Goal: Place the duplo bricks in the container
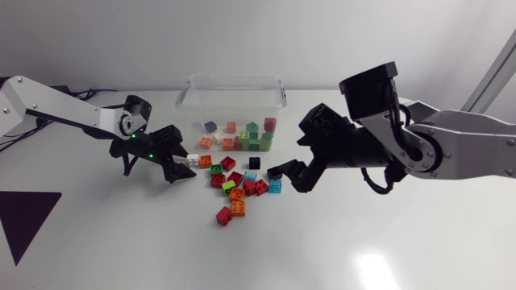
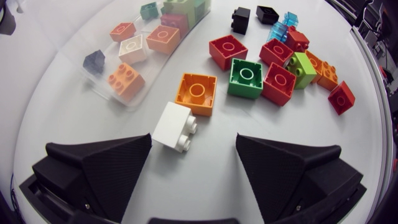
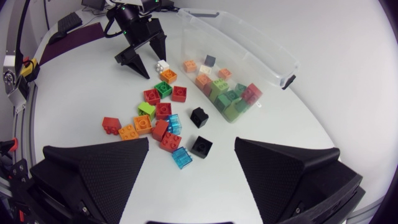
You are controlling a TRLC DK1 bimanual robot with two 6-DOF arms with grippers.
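Left gripper [image 2: 193,142] stood wide, tipped white duplo brick [image 2: 174,126] at its mouth: judged pre-grasp. Right gripper [image 3: 192,142] also wide; black plastic brick [image 3: 201,146] lay ahead.

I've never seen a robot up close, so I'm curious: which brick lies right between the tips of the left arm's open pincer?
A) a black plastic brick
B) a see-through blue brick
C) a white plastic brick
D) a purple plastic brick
C: the white plastic brick, tipped on its side, lies between the open fingertips of the left pincer, while the other loose bricks lie further ahead of it.
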